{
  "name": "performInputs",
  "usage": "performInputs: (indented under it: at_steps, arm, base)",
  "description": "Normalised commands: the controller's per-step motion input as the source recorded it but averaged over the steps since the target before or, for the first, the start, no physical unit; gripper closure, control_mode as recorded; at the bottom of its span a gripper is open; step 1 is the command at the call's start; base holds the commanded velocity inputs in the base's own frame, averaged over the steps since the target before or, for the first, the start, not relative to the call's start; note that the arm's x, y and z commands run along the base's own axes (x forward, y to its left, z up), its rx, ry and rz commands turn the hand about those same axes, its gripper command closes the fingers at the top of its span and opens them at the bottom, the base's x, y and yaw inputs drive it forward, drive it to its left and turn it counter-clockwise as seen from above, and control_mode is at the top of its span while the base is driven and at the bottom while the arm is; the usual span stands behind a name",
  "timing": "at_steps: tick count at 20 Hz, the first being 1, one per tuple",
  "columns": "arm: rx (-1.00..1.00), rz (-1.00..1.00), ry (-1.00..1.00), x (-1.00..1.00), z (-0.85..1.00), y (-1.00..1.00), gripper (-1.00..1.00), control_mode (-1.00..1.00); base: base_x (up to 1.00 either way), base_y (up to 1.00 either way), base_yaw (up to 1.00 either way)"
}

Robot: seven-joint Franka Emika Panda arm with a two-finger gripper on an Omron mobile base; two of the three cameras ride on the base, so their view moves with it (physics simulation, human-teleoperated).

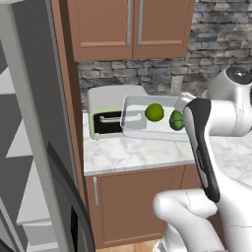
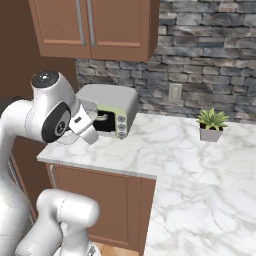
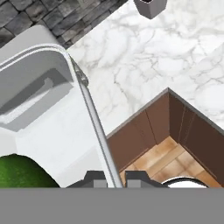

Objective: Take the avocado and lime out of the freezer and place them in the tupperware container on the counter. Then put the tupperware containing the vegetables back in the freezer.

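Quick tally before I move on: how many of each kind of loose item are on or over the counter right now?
Fruit: 2, bright yellow-green round lime and darker dull green avocado, both in the tray
Containers: 1, pale white rectangular tupperware tray, held by the claw on its rim
Appliances: 1, grey-and-green toaster oven
Plants: 1, small potted green plant
Total: 5

I see a bright yellow-green round lime (image 1: 154, 111) and a dull dark-green avocado (image 1: 175, 120) in my pale white translucent tupperware tray (image 1: 133, 118), over white grey-veined marble counter (image 1: 128, 155).
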Motion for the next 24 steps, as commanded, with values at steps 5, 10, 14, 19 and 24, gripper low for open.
performInputs:
  at_steps: [5, 10, 14, 19, 24]
  arm:
    - [0.00, -0.01, 0.00, -0.73, 0.45, -0.04, 1.00, -1.00]
    - [0.00, 0.00, 0.00, -0.74, 0.13, 0.00, 1.00, -1.00]
    - [0.00, 0.00, 0.00, -0.40, 0.00, 0.00, 1.00, -1.00]
    - [0.00, 0.00, 0.01, -0.31, 0.00, 0.00, 1.00, 1.00]
    - [0.00, 0.00, 0.00, 0.00, 0.00, 0.00, 1.00, 1.00]
  base:
    - [0.00, 0.00, 0.00]
    - [0.00, 0.00, 0.00]
    - [0.00, 0.00, 0.00]
    - [-0.11, 0.00, 0.00]
    - [-0.90, 0.00, 0.00]
